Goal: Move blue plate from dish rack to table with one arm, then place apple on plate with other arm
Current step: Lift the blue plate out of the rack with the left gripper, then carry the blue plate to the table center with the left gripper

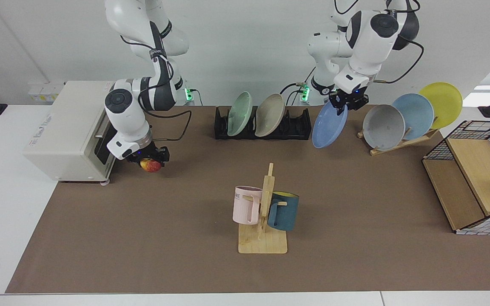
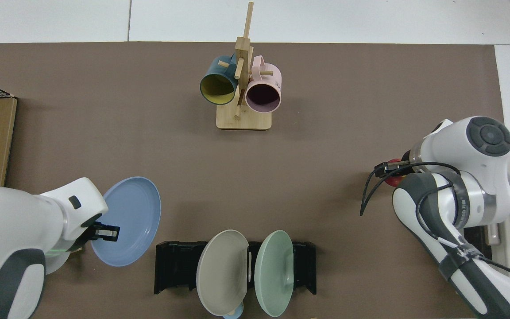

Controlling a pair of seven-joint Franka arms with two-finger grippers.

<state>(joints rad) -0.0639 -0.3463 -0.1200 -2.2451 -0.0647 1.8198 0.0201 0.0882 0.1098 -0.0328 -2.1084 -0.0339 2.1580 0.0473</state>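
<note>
Two grippers are both loaded. In the facing view the left gripper (image 1: 346,103), reaching down from the arm at the upper right of the frame, pinches the top rim of the blue plate (image 1: 329,126), which hangs tilted in the air, clear of the dish rack (image 1: 263,127) and between it and the light-wood plate stand (image 1: 398,142) holding a grey plate (image 1: 383,127), a paler blue plate (image 1: 413,114) and a yellow plate (image 1: 442,103). In the top view the same plate (image 2: 126,220) sits at the lower left of the frame, beside the end of the rack (image 2: 179,266), with the left gripper (image 2: 104,231) clamped on its edge. A beige plate (image 1: 269,114) and a green plate (image 1: 240,113) stand in the rack's slots. At the left of the facing view the right gripper (image 1: 150,158) has its fingers closed around the apple (image 1: 150,165), held just above the table (image 1: 143,238) in front of the white toaster oven (image 1: 68,129). From above, only a sliver of the apple (image 2: 395,179) shows under the right gripper (image 2: 390,170) at the right of the frame. Near the centre of the facing view a wooden mug tree (image 1: 264,221) carries a pink mug (image 1: 247,205) and a dark teal mug (image 1: 283,211), well apart from both grippers. A wire basket with a wooden shelf (image 1: 474,174) occupies the right edge.
</note>
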